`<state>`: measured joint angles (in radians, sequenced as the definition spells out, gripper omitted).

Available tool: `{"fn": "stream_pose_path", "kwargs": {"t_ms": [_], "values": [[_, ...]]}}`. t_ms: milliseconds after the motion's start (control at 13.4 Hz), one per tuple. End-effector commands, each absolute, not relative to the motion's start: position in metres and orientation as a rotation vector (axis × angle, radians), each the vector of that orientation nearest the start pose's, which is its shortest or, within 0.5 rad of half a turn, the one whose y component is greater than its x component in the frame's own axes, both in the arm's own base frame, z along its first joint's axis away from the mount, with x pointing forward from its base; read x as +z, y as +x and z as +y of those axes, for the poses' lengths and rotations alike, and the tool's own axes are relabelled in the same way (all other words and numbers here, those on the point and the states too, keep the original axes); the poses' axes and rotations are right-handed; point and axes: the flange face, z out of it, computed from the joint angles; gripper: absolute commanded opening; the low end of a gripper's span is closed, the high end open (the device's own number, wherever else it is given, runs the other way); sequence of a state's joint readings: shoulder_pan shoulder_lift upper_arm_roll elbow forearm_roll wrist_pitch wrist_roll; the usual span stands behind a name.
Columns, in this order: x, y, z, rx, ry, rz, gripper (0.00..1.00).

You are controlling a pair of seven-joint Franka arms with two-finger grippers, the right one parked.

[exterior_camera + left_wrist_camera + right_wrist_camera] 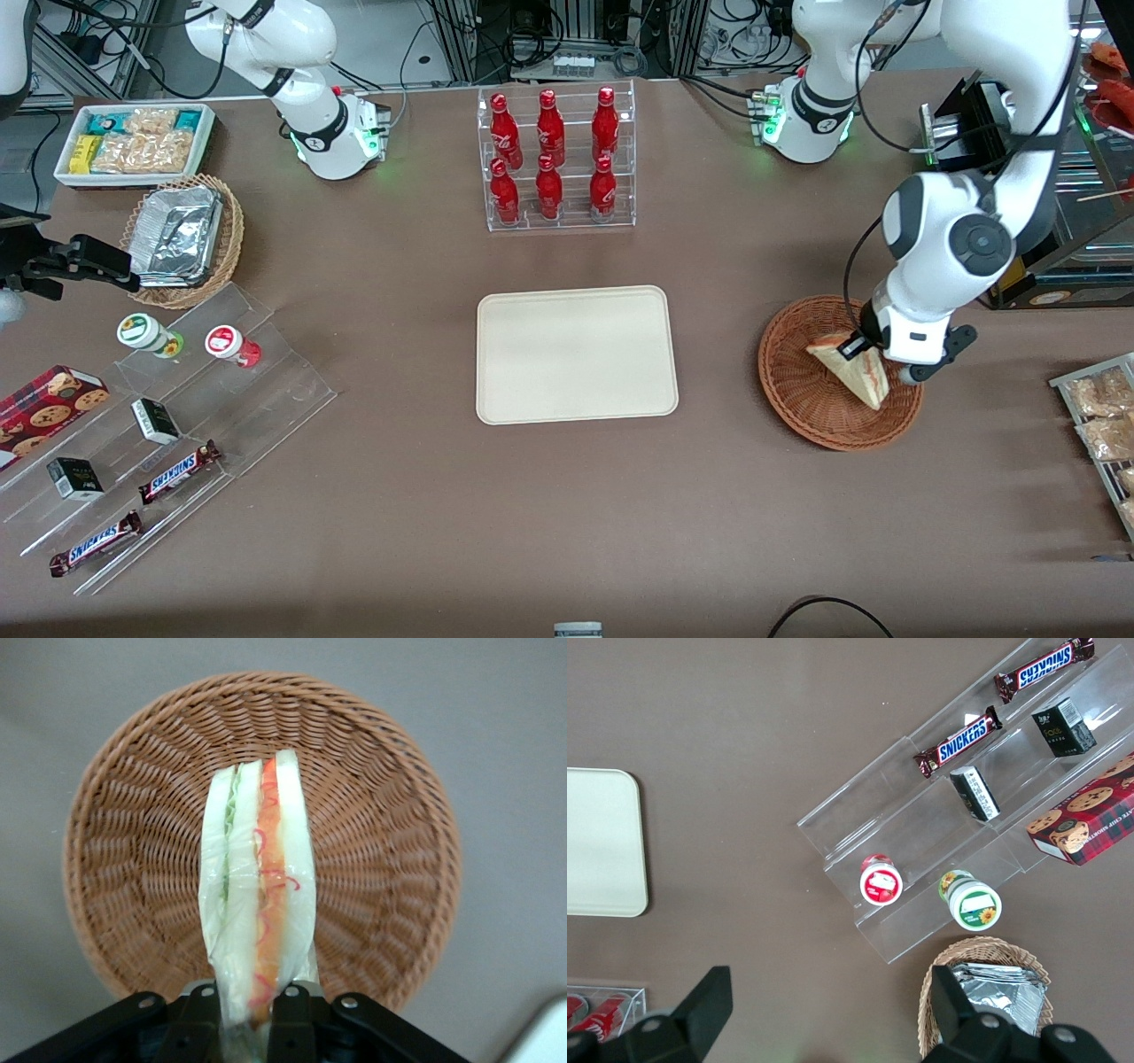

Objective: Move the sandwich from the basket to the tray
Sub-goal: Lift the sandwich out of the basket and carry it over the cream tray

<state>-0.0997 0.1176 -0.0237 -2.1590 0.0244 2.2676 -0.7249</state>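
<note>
Scanning the front view left to right: snack racks and the foil-pan wicker basket (183, 241) at far left, not involved; tray (576, 354) bare at frame centre, below the red bottle rack (556, 158); basket (837, 372) right of centre, well apart from the tray across open tabletop. Gripper (870, 353) above the basket, clamped on the sandwich (855, 366); wrist view confirms fingers (205, 1014) pinching the wedge (259, 895) across its bread faces, filling edge facing the camera, basket weave (372, 824) underneath. Grasp step looks done; cannot tell whether the wedge is clear of the wicker yet. Next, by judgement: lift straight up to clear the basket rim, carry toward frame centre, lower flat onto the tray, then release. Soft bread, so firm squeeze risks crushing it.
</note>
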Motion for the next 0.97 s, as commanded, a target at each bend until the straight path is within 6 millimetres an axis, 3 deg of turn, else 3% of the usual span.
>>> {"fn": "stream_pose_path", "kwargs": {"t_ms": [0, 149, 299, 672, 896], "values": [[0.408, 0.559, -0.109, 0.032, -2.989, -0.783, 0.00], [0.440, 0.562, -0.151, 0.030, -3.013, -0.676, 0.00], [0.452, 0.560, -0.199, 0.024, -3.039, -0.556, 0.00], [0.426, 0.544, -0.331, 0.025, -3.079, -0.275, 0.00], [0.375, 0.525, -0.408, 0.087, -3.060, -0.144, 0.00]]}}
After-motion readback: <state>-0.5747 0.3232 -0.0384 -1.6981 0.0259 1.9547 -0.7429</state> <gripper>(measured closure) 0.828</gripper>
